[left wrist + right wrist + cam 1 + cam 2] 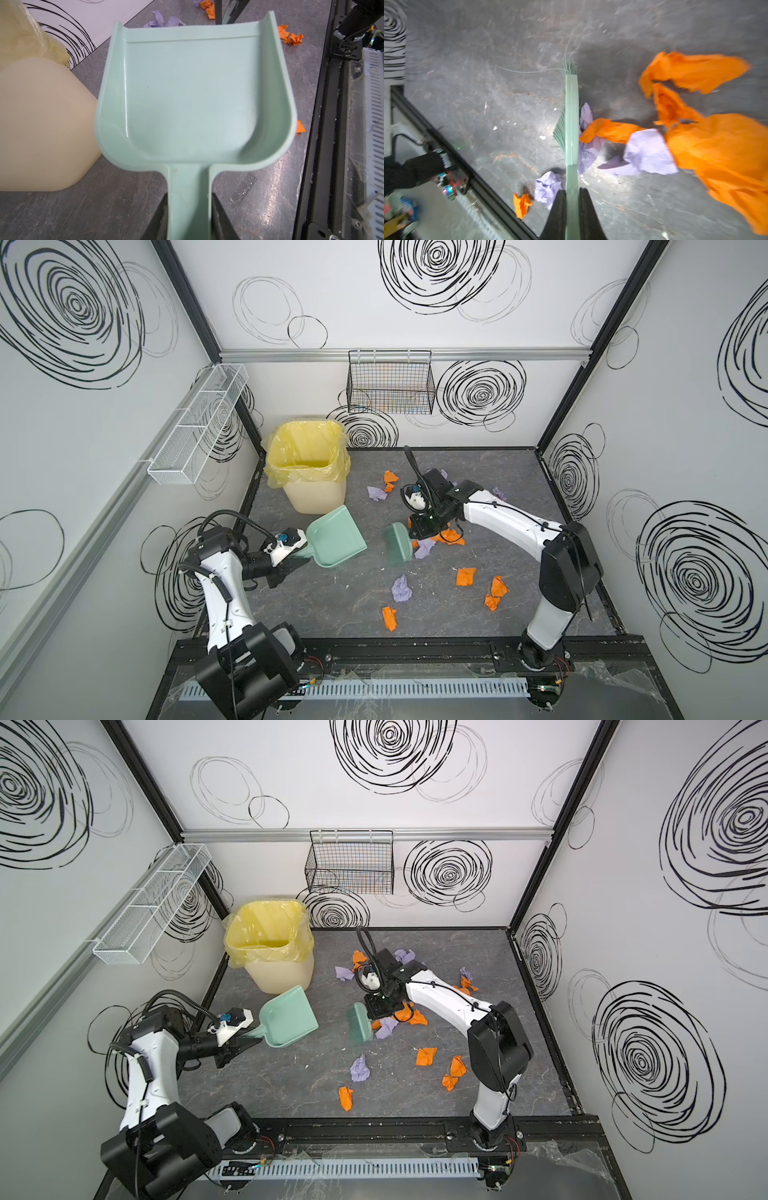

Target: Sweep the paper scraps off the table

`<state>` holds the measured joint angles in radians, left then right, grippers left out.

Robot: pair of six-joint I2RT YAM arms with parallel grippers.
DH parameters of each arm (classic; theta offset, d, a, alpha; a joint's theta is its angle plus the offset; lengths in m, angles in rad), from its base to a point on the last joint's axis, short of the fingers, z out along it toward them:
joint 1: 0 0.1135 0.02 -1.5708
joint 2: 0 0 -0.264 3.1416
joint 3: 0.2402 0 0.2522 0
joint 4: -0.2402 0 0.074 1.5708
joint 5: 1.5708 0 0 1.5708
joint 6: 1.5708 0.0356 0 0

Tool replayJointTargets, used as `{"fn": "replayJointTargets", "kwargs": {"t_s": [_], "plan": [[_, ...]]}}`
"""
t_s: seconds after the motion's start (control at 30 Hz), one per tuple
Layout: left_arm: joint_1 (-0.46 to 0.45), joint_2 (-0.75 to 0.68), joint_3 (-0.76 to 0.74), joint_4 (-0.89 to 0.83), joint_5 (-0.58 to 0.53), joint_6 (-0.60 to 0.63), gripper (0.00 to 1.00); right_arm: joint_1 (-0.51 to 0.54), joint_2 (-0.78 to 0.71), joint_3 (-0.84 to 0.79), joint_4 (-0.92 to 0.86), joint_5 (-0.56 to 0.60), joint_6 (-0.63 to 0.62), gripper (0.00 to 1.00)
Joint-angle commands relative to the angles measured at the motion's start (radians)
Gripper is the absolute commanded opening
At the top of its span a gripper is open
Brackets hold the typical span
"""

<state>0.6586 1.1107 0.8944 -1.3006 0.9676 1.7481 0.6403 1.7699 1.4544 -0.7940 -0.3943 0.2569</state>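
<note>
Clamping noted: dustpan [187,93] handle is pinched by left hand [189,207], brush [572,116] by right hand [572,197], jaws tight; bristles [560,133] are set beside paper scraps [650,151], ctr bench [332,605].

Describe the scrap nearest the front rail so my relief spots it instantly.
Find the black rail along the grey table's front edge. Just beyond its middle lies one crumpled orange scrap. Its only close neighbour, a lilac scrap further back, differs in colour.

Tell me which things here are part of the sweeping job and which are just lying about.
Job: paper scraps, table, green dustpan, brush, yellow-lined bin.
Lying about: white mesh rack, black wire basket, both on the walls.
</note>
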Motion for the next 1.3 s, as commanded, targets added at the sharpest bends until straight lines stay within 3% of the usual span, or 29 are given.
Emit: {"fn": "replayJointTargets", "kwargs": {"t_s": [0.0,0.23,0.37,0.6,0.83,1.07,1.27], "plan": [[0.018,0.005,-0.009,-0.018,0.026,0.032,0.0,-0.022,-0.02,0.046,-0.117,0.134,-0.066,0.0],[0.024,0.01,-0.009,-0.013,0.025,0.032,0.0,-0.022,-0.143,0.052,-0.105,-0.224,-0.118,0.0],[0.023,0.019,-0.006,-0.016,0.034,0.033,0.0,-0.006,-0.234,-0.039,-0.058,-0.416,-0.112,0.0],[0.023,0.024,-0.009,-0.026,0.042,0.045,0.0,0.104,-0.317,-0.211,-0.019,-0.541,-0.091,0.0],[0.022,0.016,-0.019,-0.029,0.043,0.051,0.0,0.236,-0.258,-0.274,0.003,-0.514,-0.05,0.0],[0.027,0.008,-0.032,-0.032,0.031,0.063,0.0,0.226,-0.149,-0.228,-0.08,-0.325,-0.066,0.0],[0.041,0.013,-0.04,-0.027,0.023,0.075,0.0,0.159,-0.125,-0.164,-0.131,-0.168,-0.066,0.0]]}}
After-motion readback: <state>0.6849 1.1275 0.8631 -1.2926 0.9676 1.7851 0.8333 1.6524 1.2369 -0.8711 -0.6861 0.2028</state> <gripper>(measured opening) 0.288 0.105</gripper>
